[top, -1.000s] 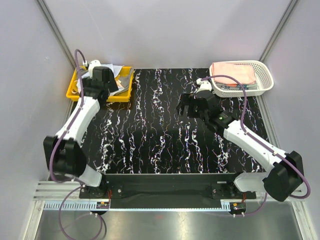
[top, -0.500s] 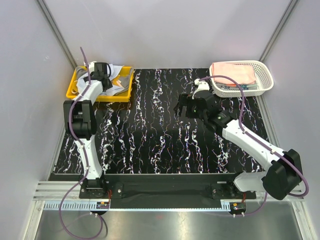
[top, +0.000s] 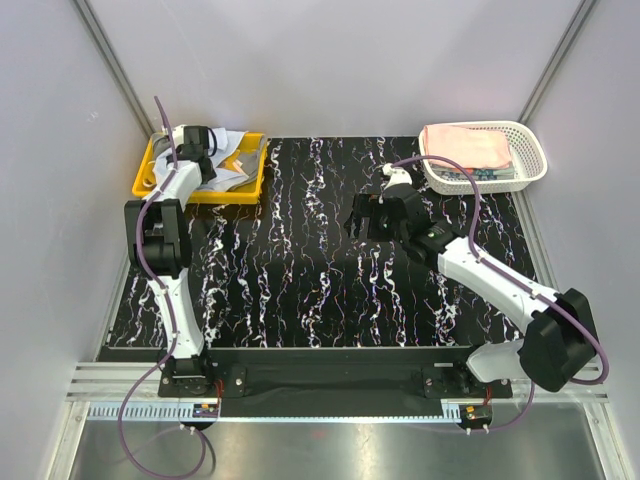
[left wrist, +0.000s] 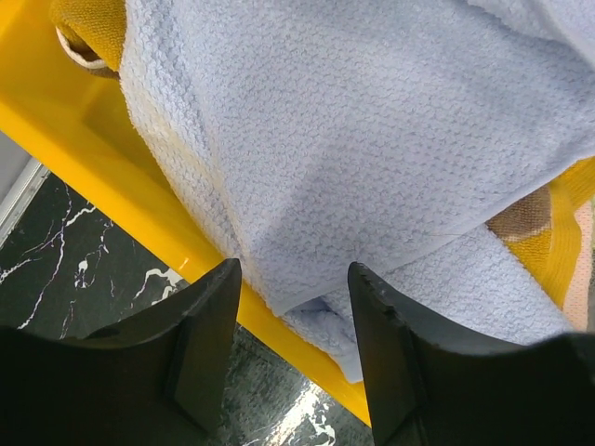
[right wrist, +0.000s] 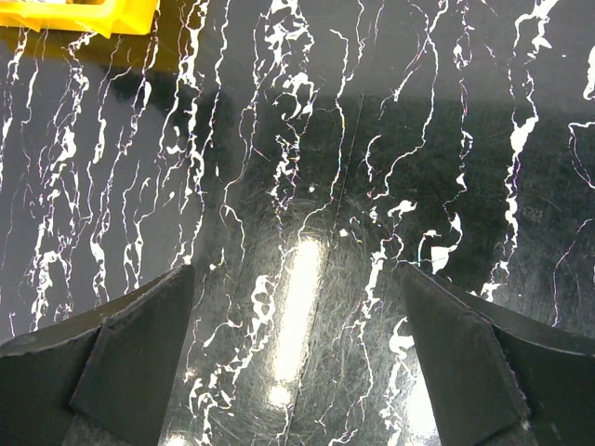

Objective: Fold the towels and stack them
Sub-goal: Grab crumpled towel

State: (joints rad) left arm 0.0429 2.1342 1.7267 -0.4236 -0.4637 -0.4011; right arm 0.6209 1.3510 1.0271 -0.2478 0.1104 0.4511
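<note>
**Entry: left arm at the tray, reaching for the light blue towel**

The light blue towel (left wrist: 353, 158) is lying crumpled in the yellow tray (left wrist: 93, 158), on top of the heap, with one folded edge resting just inside the tray's near rim. An orange towel (left wrist: 88, 23) is showing beneath it at the tray's near left corner, and more orange cloth is peeking out under the fold on the other side.

Handling, as I am judging it: the terry weave is looking soft, limp and light, so it is not going to hold any shape once lifted and is likely to drag its neighbour along. It is not fragile and not slippery. The best hold is looking like the hemmed edge lying just inside the rim, pinched well in so both layers of the fold are being caught, rather than the puffy middle.

The left gripper (left wrist: 290, 271) is hovering just over that folded edge at the tray rim, its jaws standing apart with nothing clamped between them.

The right gripper (right wrist: 296, 274) is waiting wide open over the bare table (right wrist: 297, 111), well apart from the tray and holding nothing. Farther from the tray, a white basket (top: 530, 160) is holding a pink towel (top: 465, 145).
</note>
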